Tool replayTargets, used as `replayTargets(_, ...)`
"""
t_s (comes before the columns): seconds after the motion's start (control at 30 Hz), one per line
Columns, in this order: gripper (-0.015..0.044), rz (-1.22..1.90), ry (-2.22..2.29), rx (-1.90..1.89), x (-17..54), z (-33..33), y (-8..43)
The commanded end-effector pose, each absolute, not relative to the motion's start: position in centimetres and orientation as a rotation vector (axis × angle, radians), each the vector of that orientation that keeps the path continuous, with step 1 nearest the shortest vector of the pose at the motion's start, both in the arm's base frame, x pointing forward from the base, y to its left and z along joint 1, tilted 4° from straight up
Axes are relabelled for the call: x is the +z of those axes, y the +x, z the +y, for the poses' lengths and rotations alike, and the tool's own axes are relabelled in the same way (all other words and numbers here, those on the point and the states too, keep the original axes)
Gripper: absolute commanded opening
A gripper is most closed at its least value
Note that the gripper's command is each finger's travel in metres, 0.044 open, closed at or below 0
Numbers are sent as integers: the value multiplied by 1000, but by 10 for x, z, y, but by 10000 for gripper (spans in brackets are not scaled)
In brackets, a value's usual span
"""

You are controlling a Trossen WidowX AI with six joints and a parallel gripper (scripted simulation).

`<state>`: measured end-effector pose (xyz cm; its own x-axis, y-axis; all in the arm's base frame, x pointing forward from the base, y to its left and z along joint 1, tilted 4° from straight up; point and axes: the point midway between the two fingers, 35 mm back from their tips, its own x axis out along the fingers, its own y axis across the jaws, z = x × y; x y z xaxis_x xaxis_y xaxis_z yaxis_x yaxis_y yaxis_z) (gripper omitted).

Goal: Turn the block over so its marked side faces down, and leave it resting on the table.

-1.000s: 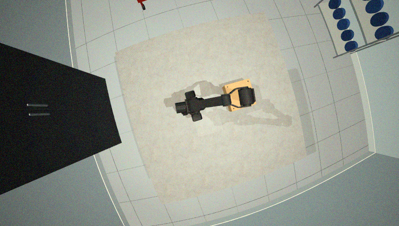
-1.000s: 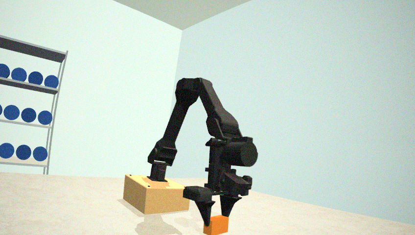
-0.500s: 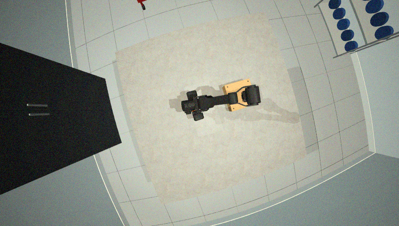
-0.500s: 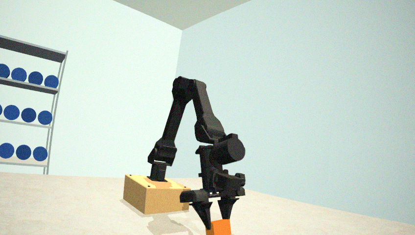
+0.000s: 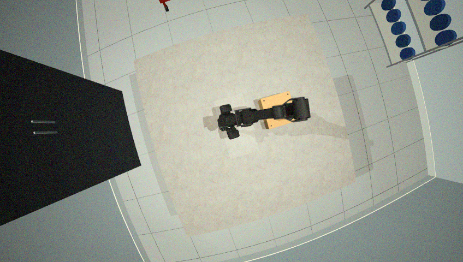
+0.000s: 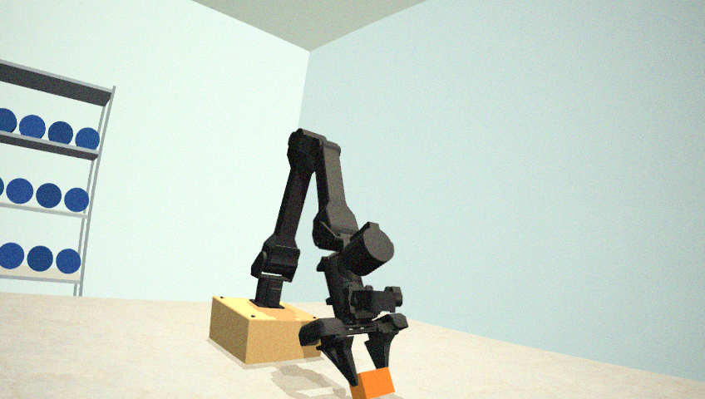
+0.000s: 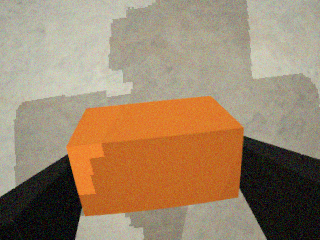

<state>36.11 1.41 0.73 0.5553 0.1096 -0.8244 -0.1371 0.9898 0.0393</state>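
Note:
An orange block [image 6: 377, 382] [image 7: 165, 170] is between the two black fingers of my gripper [image 6: 369, 376] [image 7: 155, 153], which is shut on it. In the exterior view the block sits tilted at the bottom edge of the view, where part of it is cut off. I cannot tell whether it touches the table [image 5: 195, 182] [image 6: 123, 336]. The wrist view shows two plain orange faces, one partly in shadow. No mark shows on any visible face, so the marked side is hidden. In the top view the arm hides the block.
The arm's light wooden base box [image 5: 275, 98] [image 6: 279, 341] stands on the table behind the gripper. A black cabinet [image 5: 71, 142] is at the left of the top view, beyond the table edge. A rack with blue round things [image 5: 398, 28] [image 6: 40, 258] stands away from the table.

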Motion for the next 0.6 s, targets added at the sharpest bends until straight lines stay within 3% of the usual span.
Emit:
replayTargets(0.0,0,944,-26,147,9,14,362)
replayTargets(0.57,0,727,-7,141,-23,15,381)
